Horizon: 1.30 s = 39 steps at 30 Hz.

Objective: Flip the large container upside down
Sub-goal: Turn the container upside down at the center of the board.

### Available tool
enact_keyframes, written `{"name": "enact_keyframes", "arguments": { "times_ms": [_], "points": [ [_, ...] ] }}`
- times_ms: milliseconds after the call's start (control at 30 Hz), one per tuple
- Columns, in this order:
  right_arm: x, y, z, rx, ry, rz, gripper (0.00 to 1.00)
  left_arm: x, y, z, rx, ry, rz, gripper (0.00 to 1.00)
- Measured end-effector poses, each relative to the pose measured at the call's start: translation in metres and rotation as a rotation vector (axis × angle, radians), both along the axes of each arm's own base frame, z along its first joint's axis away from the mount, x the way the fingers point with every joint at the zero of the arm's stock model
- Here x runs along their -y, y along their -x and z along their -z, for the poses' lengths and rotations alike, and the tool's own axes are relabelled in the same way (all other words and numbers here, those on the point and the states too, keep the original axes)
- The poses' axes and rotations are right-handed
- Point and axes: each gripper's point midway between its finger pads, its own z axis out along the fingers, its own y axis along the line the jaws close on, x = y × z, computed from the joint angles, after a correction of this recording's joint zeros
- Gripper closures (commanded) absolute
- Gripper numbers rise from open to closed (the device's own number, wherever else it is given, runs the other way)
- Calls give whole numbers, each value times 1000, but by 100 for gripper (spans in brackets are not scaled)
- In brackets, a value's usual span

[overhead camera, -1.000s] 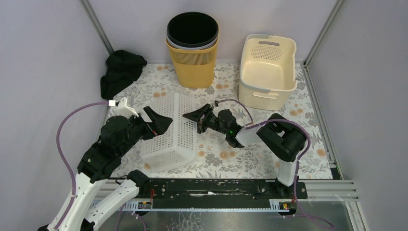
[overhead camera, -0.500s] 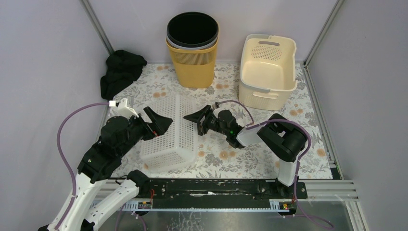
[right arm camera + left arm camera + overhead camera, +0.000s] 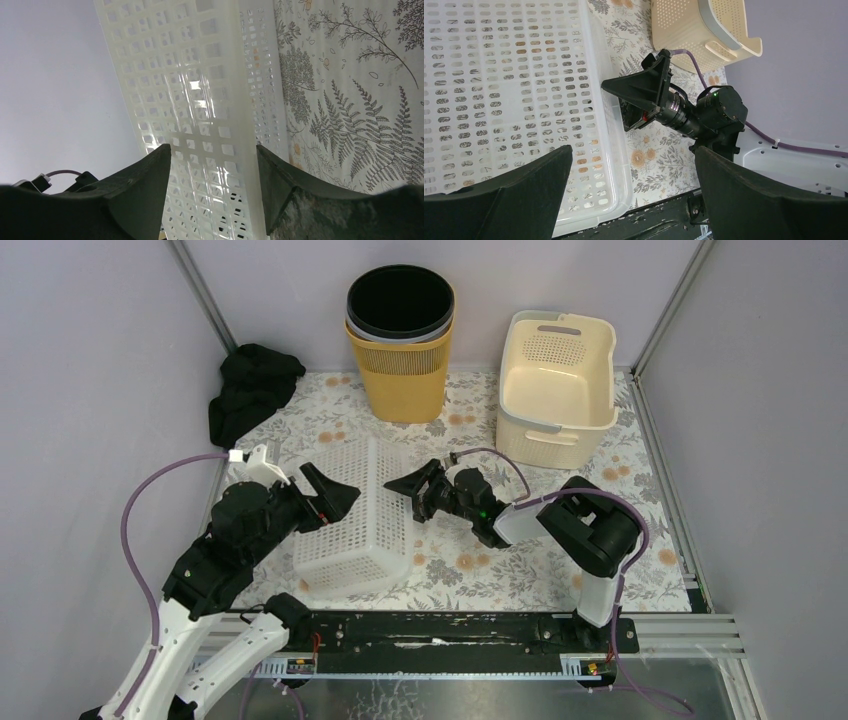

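The large container (image 3: 355,505) is a white perforated plastic crate that lies on the floral cloth between my arms. It seems to rest mouth down, with its rim (image 3: 611,145) on the cloth. My left gripper (image 3: 335,498) hovers over its left part, wide open (image 3: 633,150) and holding nothing. My right gripper (image 3: 402,498) is at the crate's right rim, low over the cloth. In the right wrist view its jaws (image 3: 214,147) stand apart, and the crate's wall (image 3: 200,115) fills the view between them. The left wrist view shows the right gripper (image 3: 634,100) by that rim.
A yellow bin with a black liner (image 3: 400,340) stands at the back centre. A cream basket (image 3: 557,375) is at the back right, and a black cloth (image 3: 252,390) lies at the back left. The metal rail (image 3: 450,625) runs along the near edge.
The right gripper's jaws have widened a little at the crate's right rim. The left arm and the crate have hardly moved.
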Motion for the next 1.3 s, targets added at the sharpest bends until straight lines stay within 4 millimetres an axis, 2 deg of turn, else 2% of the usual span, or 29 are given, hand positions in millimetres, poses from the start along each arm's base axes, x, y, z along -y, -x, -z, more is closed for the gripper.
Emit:
{"name": "enact_keyframes", "arguments": {
  "times_ms": [1133, 1300],
  "points": [
    [9, -2, 16, 38, 110, -7, 33, 1, -1, 3, -9, -3, 5, 0],
    [12, -2, 22, 34, 134, -7, 20, 2, 0, 2, -10, -1, 10, 0]
  ]
}}
